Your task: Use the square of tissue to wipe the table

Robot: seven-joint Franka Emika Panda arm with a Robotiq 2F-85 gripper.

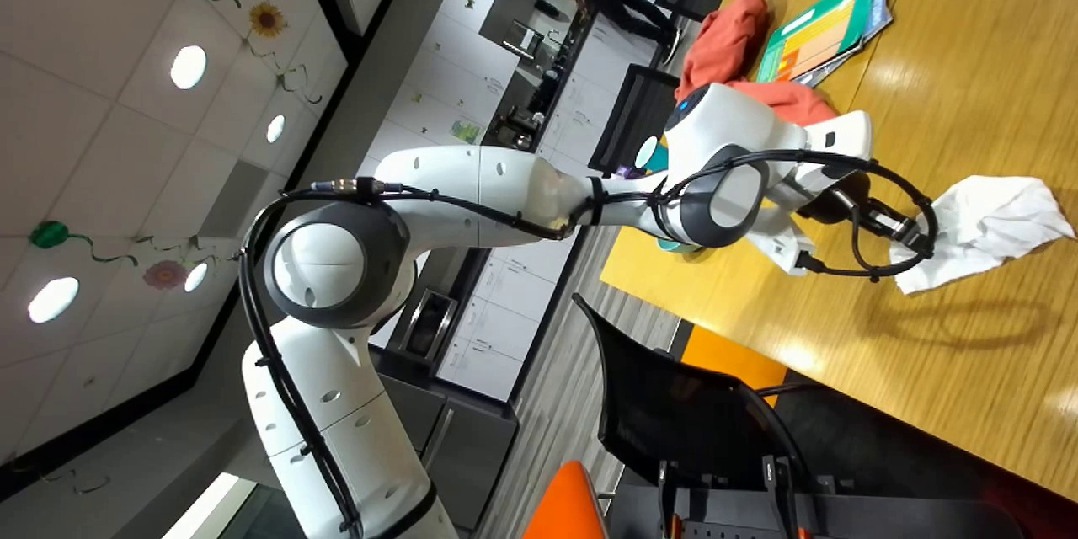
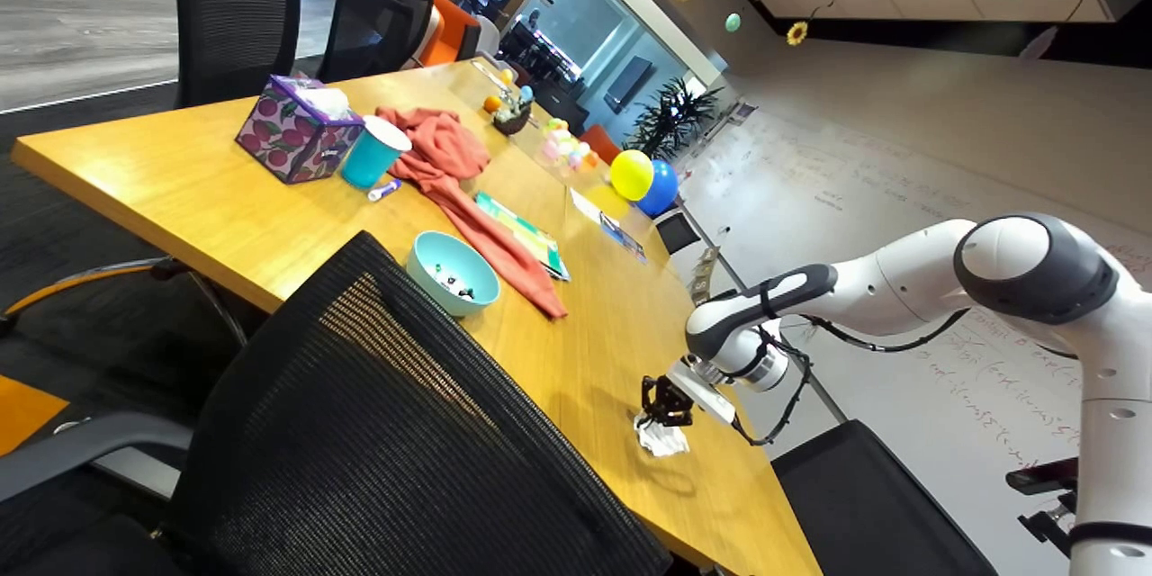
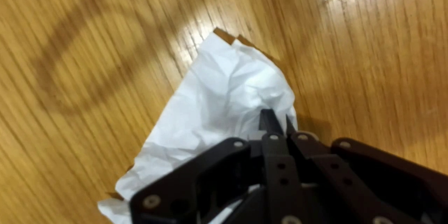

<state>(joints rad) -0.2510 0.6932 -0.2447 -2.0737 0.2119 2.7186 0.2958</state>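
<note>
The square of tissue (image 3: 217,101) is white and crumpled and spreads over the tan wooden table (image 3: 378,77). It also shows in both exterior views (image 1: 998,223) (image 2: 661,438). My gripper (image 3: 279,120) points down at the tissue near one of its edges. Its two fingertips are close together with tissue pinched between them. In the exterior views the gripper (image 1: 914,240) (image 2: 664,403) is low over the table (image 2: 576,369), at the tissue. The gripper body hides part of the tissue in the wrist view.
A red-orange cloth (image 2: 441,148) and booklets (image 1: 825,25) lie farther along the table. A teal bowl (image 2: 454,274) with small pieces, a teal cup (image 2: 373,153), a marker (image 2: 384,190) and a tissue box (image 2: 297,130) stand toward one end. Black chairs (image 2: 360,432) line the edge.
</note>
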